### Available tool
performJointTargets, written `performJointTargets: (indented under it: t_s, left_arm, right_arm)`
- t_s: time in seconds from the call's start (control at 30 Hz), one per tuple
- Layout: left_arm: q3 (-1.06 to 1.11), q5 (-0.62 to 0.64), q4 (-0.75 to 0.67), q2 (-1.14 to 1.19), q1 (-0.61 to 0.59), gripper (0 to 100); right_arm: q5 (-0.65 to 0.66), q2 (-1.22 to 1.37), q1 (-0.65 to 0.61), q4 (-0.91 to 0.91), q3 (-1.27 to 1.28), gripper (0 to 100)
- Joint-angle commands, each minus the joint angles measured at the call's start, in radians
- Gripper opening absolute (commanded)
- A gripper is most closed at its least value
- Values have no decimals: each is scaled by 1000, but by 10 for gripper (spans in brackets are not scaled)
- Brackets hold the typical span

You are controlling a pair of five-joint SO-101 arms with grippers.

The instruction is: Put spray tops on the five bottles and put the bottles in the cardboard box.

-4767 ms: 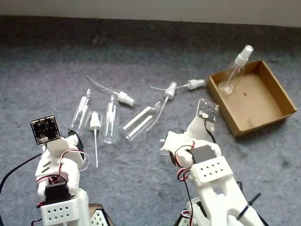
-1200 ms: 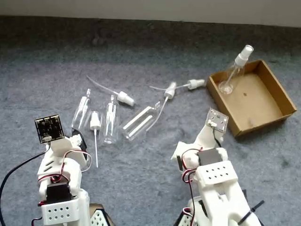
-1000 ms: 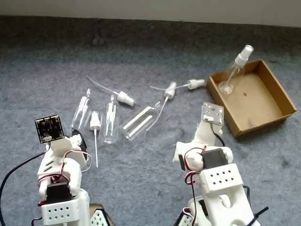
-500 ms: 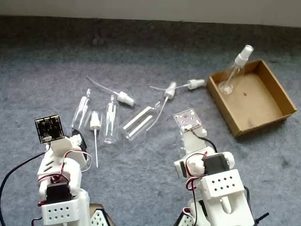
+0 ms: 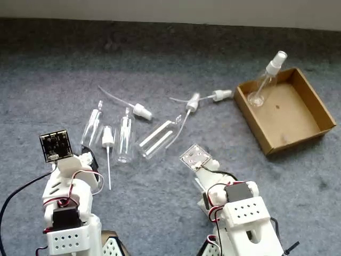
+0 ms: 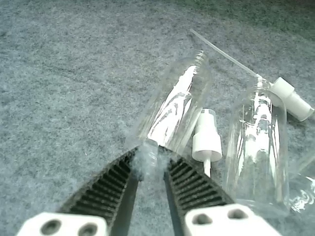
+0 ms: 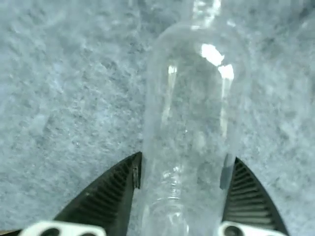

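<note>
Quick status from my end. The right tool (image 7: 183,162) has its jaws spread wide around the bare bottle (image 7: 189,98) and pressed against both walls low on the body, so I'm calling that gripped. Grabbing it low makes sense to me, since it leaves the neck free for capping.

The left tool (image 6: 149,160) sits at the base end of the leftmost bottle (image 6: 172,105), which lies flat with its neck pointing away. Honestly can't tell whether it has hold of it.

One finished bottle (image 5: 265,82) leans in the far corner of the cardboard box (image 5: 298,114), so by my count four to go.

The loose spray tops (image 5: 141,111) are scattered between the bottles and the box. Their long dip tubes stick out and look easy to snag.

Room-wise, there's open grey bench (image 5: 64,80) between the right arm and the box, though the box's near wall is something to lift over. The left side is cramped, with the nearest spray top (image 6: 205,142) just beside that bottle and the next bottle (image 6: 256,147) right after it.
</note>
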Motion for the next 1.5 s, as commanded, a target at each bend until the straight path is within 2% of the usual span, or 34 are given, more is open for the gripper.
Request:
performJointTargets:
  t_s: [0.0, 0.17, 0.27, 0.43, 0.53, 0.77, 0.87, 1.47]
  left_arm:
    - [18, 2, -26, -7, 19, 5]
    - [18, 2, -26, -7, 19, 5]
    - [18, 2, -26, -7, 19, 5]
    - [18, 2, -26, -7, 19, 5]
    - [18, 2, -26, -7, 19, 5]
    - [18, 2, -26, -7, 19, 5]
    - [18, 2, -26, -7, 19, 5]
    - [18, 2, -26, -7, 19, 5]
  right_arm:
    - [18, -18, -5, -12, -13, 241]
    - [18, -24, -5, 21, -15, 379]
    - [18, -24, -7, 56, -84, 383]
    - [18, -24, -12, 251, -320, 383]
    - [11, -19, -12, 305, -456, 383]
    - [11, -24, -8, 263, -615, 383]
    - [11, -24, -12, 217, -613, 383]
    - [11, -19, -12, 216, -615, 383]
